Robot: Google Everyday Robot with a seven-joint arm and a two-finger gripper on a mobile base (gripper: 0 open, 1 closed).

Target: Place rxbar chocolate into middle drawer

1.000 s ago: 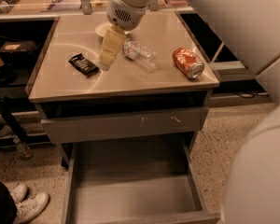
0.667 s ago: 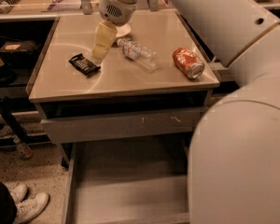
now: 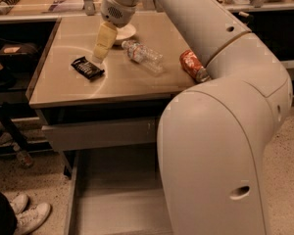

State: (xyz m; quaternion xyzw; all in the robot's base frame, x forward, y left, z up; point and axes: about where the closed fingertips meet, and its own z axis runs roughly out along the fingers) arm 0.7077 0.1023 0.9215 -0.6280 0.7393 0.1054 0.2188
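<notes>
Tan surface [image 3: 130,86], middle drawer [image 3: 118,205] pulled open below its front edge | rxbar chocolate [image 3: 87,67] lies flat near the left edge, mid-depth; long axis runs left-back to right-front | pincer [image 3: 97,58] hangs just behind the bar's right end, angled down toward it; contact unclear, cannot tell whether apart or together | likely needs only a slight forward-left descent.

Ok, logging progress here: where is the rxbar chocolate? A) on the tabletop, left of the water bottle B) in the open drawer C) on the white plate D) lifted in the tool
A: the rxbar chocolate lies flat on the tabletop, left of the water bottle, with the tool close by its far edge.
</notes>
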